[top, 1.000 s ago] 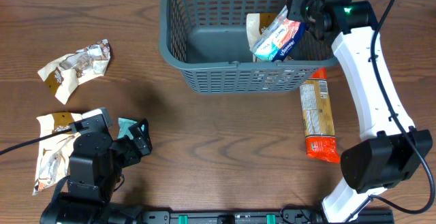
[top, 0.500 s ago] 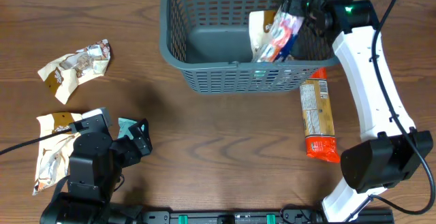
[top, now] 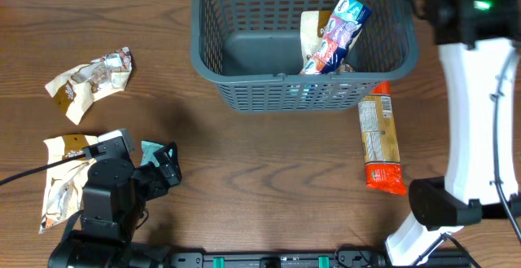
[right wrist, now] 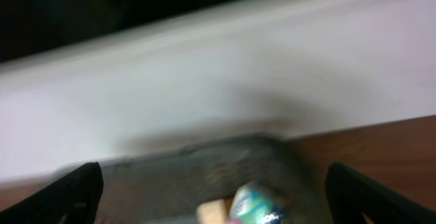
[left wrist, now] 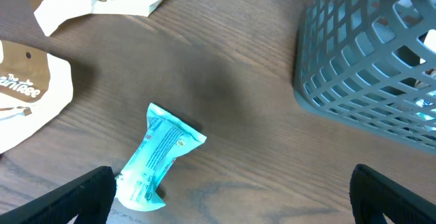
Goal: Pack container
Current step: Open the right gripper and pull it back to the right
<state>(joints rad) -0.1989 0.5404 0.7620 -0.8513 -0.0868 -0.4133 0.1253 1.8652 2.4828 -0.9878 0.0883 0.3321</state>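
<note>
- Overhead, far middle of the table (top: 269,186): dark grey slotted container (top: 213,71) upright, its near wall facing the arms.
- Inside the container, right half: colourful white, blue and pink packet (top: 334,36) lying tilted, upper end towards the far right wall, lower end towards the near wall.
- Under and just left of that packet: beige packet (top: 308,30), partly covered, also inside the container.
- Right of the container's near right corner, outside it on the table: long orange packet (top: 381,142) lying flat, one end touching or just beside the basket wall; cannot tell which.
- Far left: crumpled silver and beige wrapper (top: 89,81), well apart from the container.
- Near left: flat beige pouch (top: 59,182), partly hidden under the left arm.
- Left wrist view: left gripper (left wrist: 235,197) with jaws spread wide, empty, hovering well above the wood; small teal packet (left wrist: 158,157) lying on the table near the left fingertip, not touched.
- Right wrist view, badly blurred: right gripper (right wrist: 214,190) with fingertips far apart at the two lower corners, nothing held between them; container rim and colourful packet below.
- Overhead, far right edge: right arm raised beside the container, gripper itself mostly cut off by the frame.
</note>
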